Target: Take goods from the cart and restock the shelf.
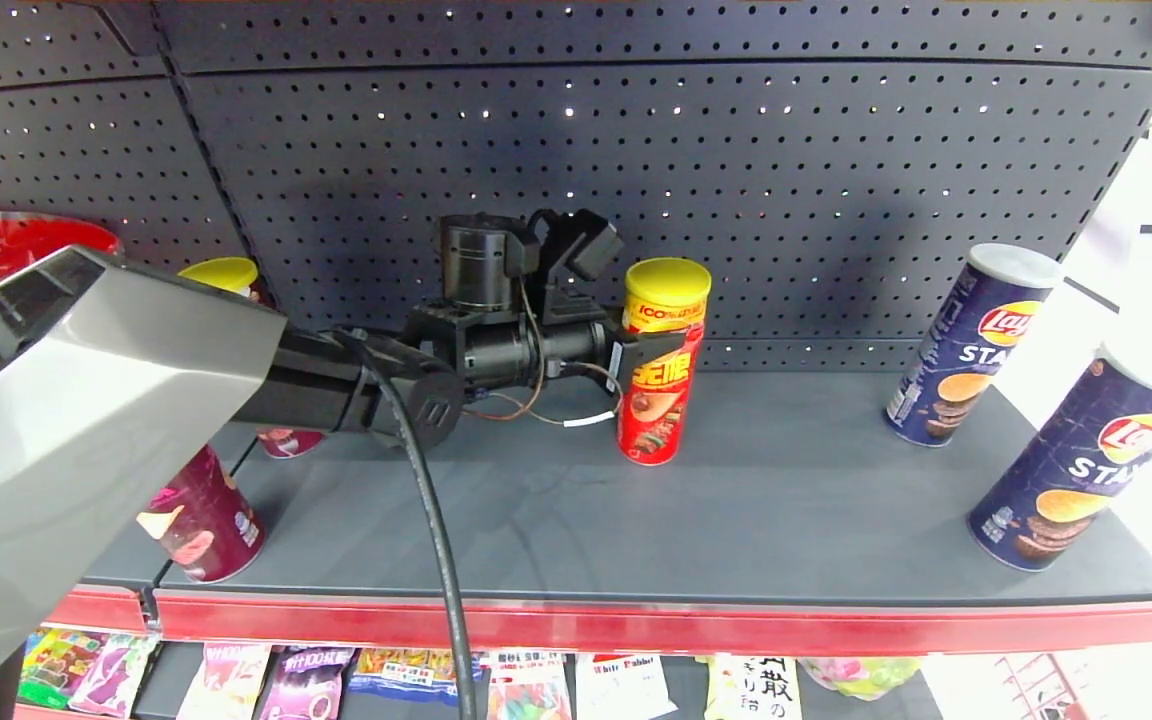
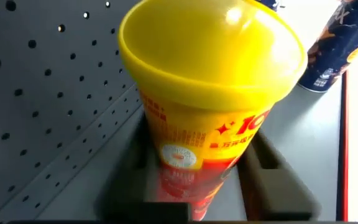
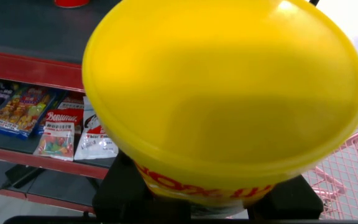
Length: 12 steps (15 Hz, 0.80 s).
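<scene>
A red chip can with a yellow lid [image 1: 648, 420] stands upright on the grey shelf board [image 1: 786, 500], near the middle and close to the pegboard back. My left gripper [image 1: 651, 355] reaches in from the left and is shut on this can at mid height. In the left wrist view the can [image 2: 210, 81] sits between the two dark fingers [image 2: 272, 180]. My right gripper [image 3: 207, 193] is shut on a second yellow-lidded can [image 3: 229, 87], held off the shelf in front of the lower shelves.
Two blue chip cans [image 1: 966, 345] [image 1: 1086, 460] stand at the right end of the shelf. A maroon can [image 1: 201, 515] stands front left, another yellow-lidded can [image 1: 219, 272] behind my arm. Snack bags [image 3: 61, 118] fill lower shelves. A pink cart [image 3: 347, 180] stands nearby.
</scene>
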Available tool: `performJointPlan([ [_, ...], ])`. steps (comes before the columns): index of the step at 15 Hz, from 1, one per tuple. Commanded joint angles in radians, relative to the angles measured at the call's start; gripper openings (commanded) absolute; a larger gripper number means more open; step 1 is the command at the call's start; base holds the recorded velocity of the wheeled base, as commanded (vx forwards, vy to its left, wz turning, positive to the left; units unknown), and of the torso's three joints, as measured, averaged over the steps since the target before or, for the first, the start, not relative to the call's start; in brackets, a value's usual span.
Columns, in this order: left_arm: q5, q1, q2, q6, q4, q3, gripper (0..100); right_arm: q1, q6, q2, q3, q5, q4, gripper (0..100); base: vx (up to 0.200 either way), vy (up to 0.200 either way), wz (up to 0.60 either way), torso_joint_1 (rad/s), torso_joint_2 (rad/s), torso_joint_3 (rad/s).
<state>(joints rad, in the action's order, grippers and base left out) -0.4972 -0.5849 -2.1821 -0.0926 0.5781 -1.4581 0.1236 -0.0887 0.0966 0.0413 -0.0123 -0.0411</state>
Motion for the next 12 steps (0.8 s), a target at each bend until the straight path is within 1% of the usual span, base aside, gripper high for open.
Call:
performJointPlan([
  [1,0.003,0.000,0.048,0.001,-0.001,0.041,0,-0.001,0.000,0.002,0.000,0.000,0.000,0,0.000,0.000,0.00,0.000,0.00,0.000],
  [4,0.006,0.013,0.171,0.002,0.006,0.202,0,0.001,0.001,0.002,0.000,-0.001,0.000,0,0.000,0.000,0.00,0.000,0.00,0.000],
  [6,0.009,0.007,0.274,0.002,0.068,0.344,0,0.001,0.001,0.002,0.000,-0.001,0.000,0,0.000,0.000,0.00,0.000,0.00,0.000],
  [8,0.020,0.004,0.341,0.001,0.100,0.455,0,0.001,0.001,0.000,0.000,-0.001,0.000,0,0.000,0.000,0.00,0.000,0.00,0.000],
  [10,0.023,0.002,0.383,0.001,0.121,0.528,0,0.001,0.001,0.000,0.000,-0.001,0.000,0,0.000,0.000,0.00,0.000,0.00,0.000],
  [11,0.028,0.000,0.410,0.001,0.146,0.581,0,0.001,0.001,0.002,0.000,-0.001,0.000,0,0.000,0.000,0.00,0.000,0.00,0.000],
  [12,0.029,0.000,0.415,0.001,0.154,0.598,0,0.001,0.001,0.002,0.000,-0.001,0.000,0,0.000,0.000,0.00,0.000,0.00,0.000],
])
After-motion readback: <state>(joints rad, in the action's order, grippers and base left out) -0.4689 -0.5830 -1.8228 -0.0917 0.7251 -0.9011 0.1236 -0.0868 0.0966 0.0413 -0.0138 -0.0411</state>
